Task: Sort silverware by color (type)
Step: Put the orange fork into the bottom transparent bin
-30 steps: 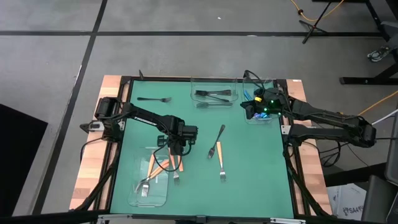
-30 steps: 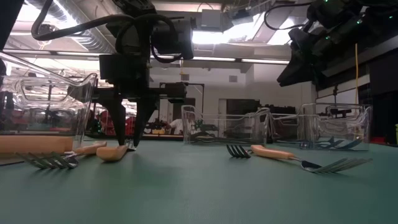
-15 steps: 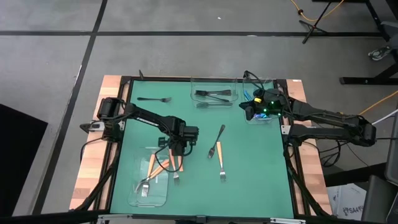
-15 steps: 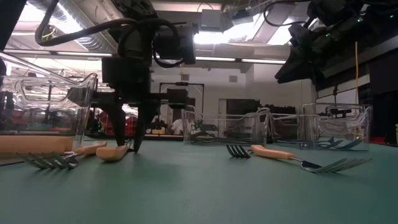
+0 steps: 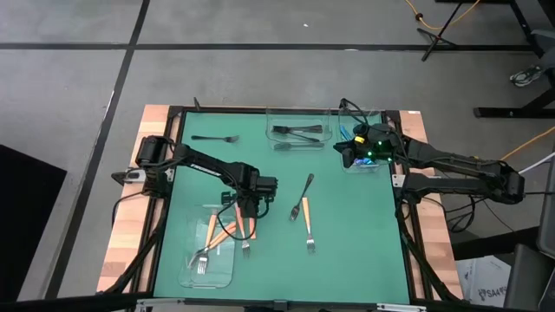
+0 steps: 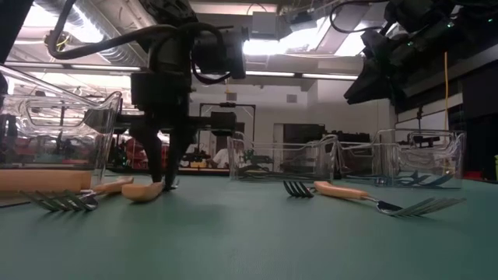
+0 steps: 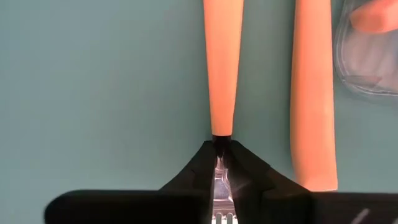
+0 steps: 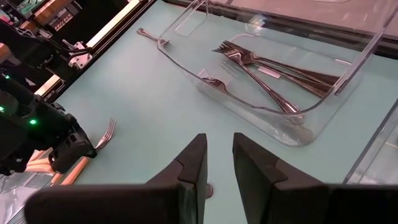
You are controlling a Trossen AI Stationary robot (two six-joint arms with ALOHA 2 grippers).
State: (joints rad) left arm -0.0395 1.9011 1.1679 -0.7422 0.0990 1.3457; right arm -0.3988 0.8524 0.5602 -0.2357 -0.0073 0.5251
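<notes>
Left end effector (image 5: 247,208) down on the green surface (image 5: 347,234), near its middle, dark fingers (image 7: 249,180) pinching the silver neck of an orange-handled fork (image 7: 222,62) that lies flat there; in the low view, fingertips at mat level over that handle (image 6: 144,190). Just beside it, a second orange handle (image 7: 313,93), lying parallel and apart from the first. Next to both, at the surface's near left corner, a clear plastic tray (image 5: 208,260) with several orange-handled utensils (image 5: 201,256) inside. Farther right on the open mat, one more orange-handled fork (image 5: 308,227), straight, and a slim black fork (image 5: 308,184) slanted close by. At the far edge, a lone black fork (image 5: 215,138) on the mat and a second clear tray (image 5: 299,134) holding several black forks (image 8: 273,68). Right end effector (image 5: 355,154) raised over a third clear tray (image 5: 364,163) at the far right corner, with blue utensils (image 5: 351,134) partly visible beneath; its fingers (image 8: 193,168) parted by a narrow gap, nothing between them.
</notes>
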